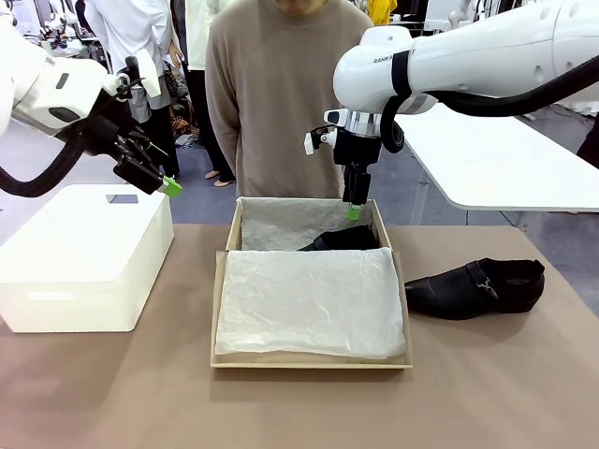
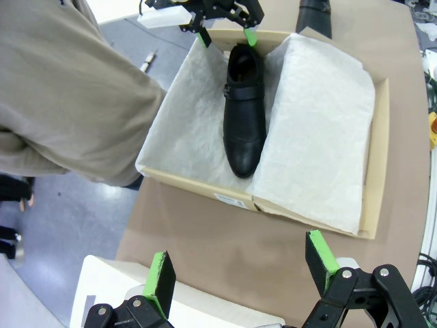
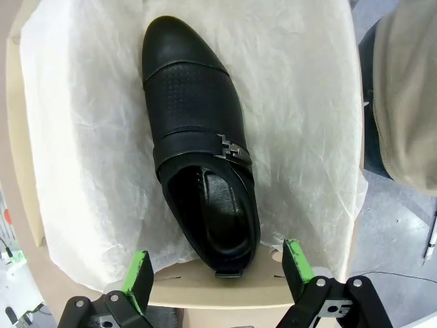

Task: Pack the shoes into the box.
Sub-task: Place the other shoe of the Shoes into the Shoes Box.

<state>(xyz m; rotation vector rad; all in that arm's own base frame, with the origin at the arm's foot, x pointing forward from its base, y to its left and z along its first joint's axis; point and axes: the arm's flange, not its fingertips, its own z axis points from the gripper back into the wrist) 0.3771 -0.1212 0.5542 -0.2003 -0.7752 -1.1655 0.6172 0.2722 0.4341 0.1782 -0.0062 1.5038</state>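
The right gripper [image 1: 353, 211] is hanging spread and empty over the heel of the shoe [image 3: 198, 137] lying (sole down) on white tissue [image 1: 309, 304] in the box [image 1: 404, 323], lengthwise along its far wall, toe pointing to the robot's left. The other shoe [image 1: 477, 285] is lying on the table [image 1: 487, 393] beside the box, toe pointing toward it. The left gripper [image 1: 167, 184] is hovering spread above a white container [image 1: 84, 253].

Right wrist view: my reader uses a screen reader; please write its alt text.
One black shoe lies on white tissue paper inside the cardboard box, toe pointing away from the camera. The right gripper hangs open above its heel, green pads either side, not touching. A person's beige sweater shows at the right edge.
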